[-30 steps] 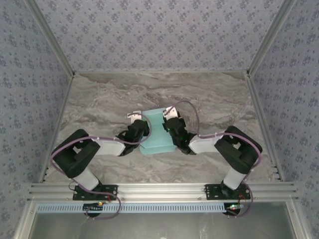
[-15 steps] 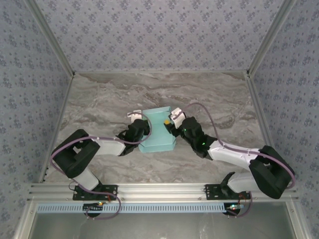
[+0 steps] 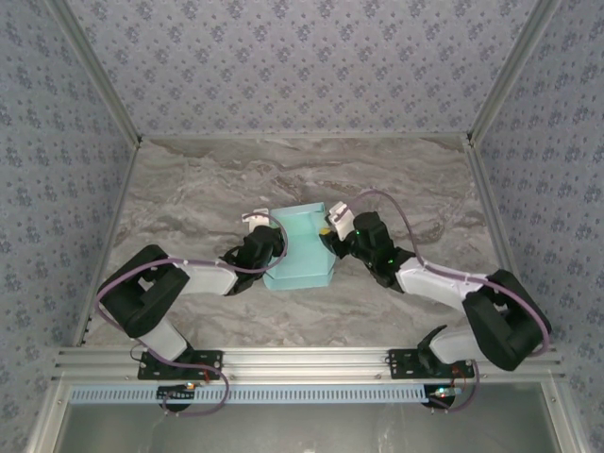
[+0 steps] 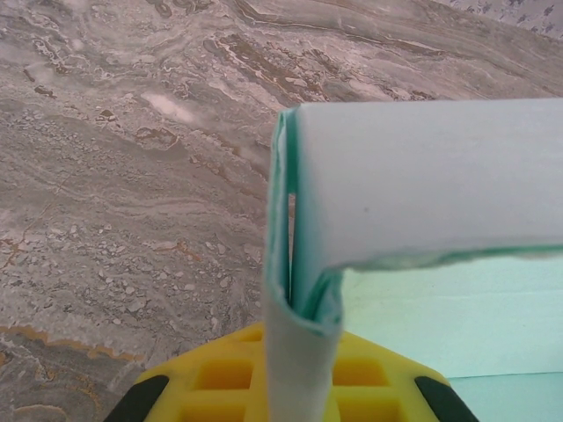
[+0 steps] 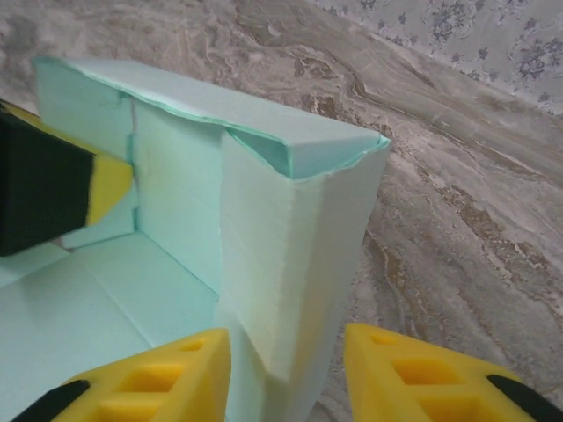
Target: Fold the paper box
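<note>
The paper box (image 3: 300, 253) is a pale aqua open tray with raised walls at the table's middle. My left gripper (image 3: 268, 245) is shut on its left wall; in the left wrist view that folded wall (image 4: 297, 290) stands pinched in my left gripper (image 4: 297, 338). My right gripper (image 3: 332, 236) reaches in from the right at the far right corner. In the right wrist view my right gripper (image 5: 286, 338) has its yellow fingers (image 5: 176, 369) on either side of the thick right wall (image 5: 290, 264). The left gripper's finger (image 5: 53, 180) shows inside the box.
The box rests on a marbled grey table (image 3: 189, 189) enclosed by patterned walls (image 3: 302, 66). An aluminium rail (image 3: 302, 359) carrying both arm bases runs along the near edge. The right arm's elbow (image 3: 500, 321) stretches out low to the right.
My right arm has swung out to the right. Its gripper widened, shifted to the box's far right corner and closed in on the right wall. The left gripper has kept its hold.
</note>
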Motion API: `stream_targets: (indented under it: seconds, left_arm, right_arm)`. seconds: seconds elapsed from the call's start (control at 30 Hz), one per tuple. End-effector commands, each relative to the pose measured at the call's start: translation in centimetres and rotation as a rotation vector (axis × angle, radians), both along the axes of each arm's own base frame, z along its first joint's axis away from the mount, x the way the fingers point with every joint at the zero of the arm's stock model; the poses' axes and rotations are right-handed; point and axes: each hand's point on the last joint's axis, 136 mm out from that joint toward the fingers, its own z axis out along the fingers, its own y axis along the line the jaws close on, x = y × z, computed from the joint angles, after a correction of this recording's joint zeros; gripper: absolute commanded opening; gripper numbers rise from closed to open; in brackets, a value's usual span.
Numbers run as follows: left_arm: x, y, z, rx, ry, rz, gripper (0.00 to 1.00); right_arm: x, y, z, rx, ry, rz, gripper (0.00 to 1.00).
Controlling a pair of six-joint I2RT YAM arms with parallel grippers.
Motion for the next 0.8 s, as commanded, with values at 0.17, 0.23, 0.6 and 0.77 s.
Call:
stream_targets:
  seconds: [0.17,0.23,0.6,0.77]
  left_arm:
    - [0.6,-1.4,2.0,-0.069,-0.034,-0.018,0.00]
    - [0.5,-1.7,2.1,-0.082,-0.028,-0.025,0.00]
    - [-0.6,-3.8,2.5,-0.176,0.029,-0.039,0.00]
    - [-1.1,-4.4,2.6,-0.250,0.087,-0.033,0.00]
  right_arm:
    - [3.5,2.2,1.5,-0.004,-0.128,-0.136,0.17]
    - [3.9,2.9,1.3,-0.048,-0.169,-0.184,0.11]
    - [6.4,0.2,-1.7,-0.137,-0.157,-0.503,0.12]
    - [6.6,-1.1,-2.8,-0.230,-0.103,-0.502,0.05]
